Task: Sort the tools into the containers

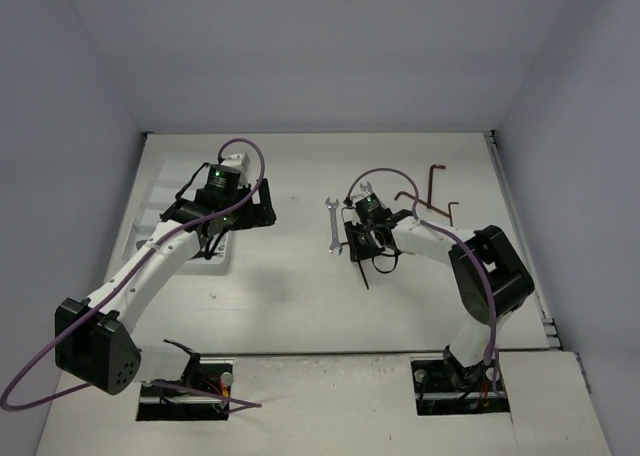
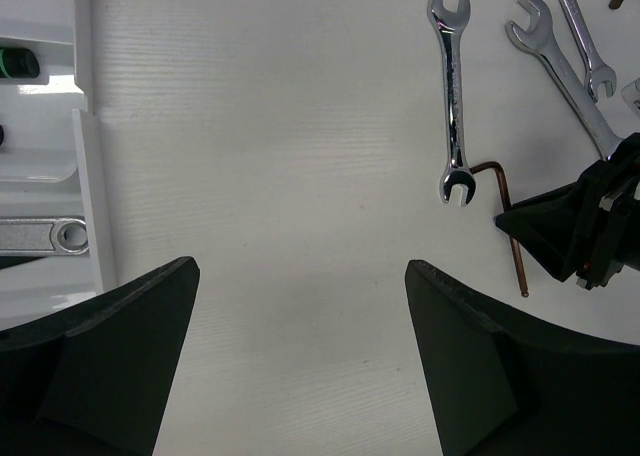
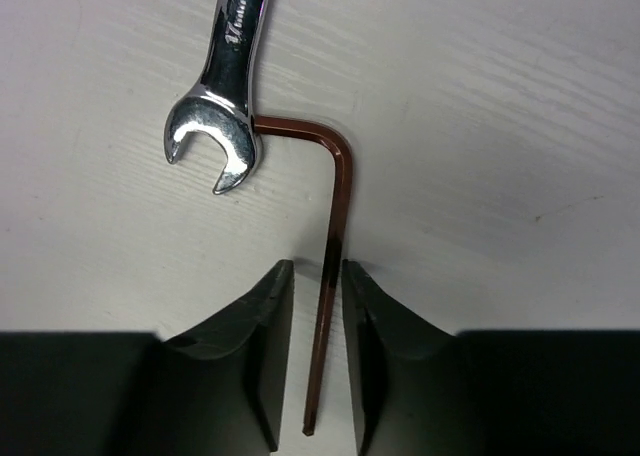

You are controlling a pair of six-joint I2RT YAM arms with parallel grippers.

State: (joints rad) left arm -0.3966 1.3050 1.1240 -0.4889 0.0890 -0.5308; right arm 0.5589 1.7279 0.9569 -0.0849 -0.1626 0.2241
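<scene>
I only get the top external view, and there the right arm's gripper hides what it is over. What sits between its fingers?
Observer: The right gripper straddles the long arm of a red-brown hex key, with a thin gap showing on one side.
Operator: Is that key touching anything else?
Observer: Its short arm meets the open-end head of a silver wrench.
Operator: And the left gripper?
Observer: The left gripper is wide open over the table, beside the white tray.
</scene>
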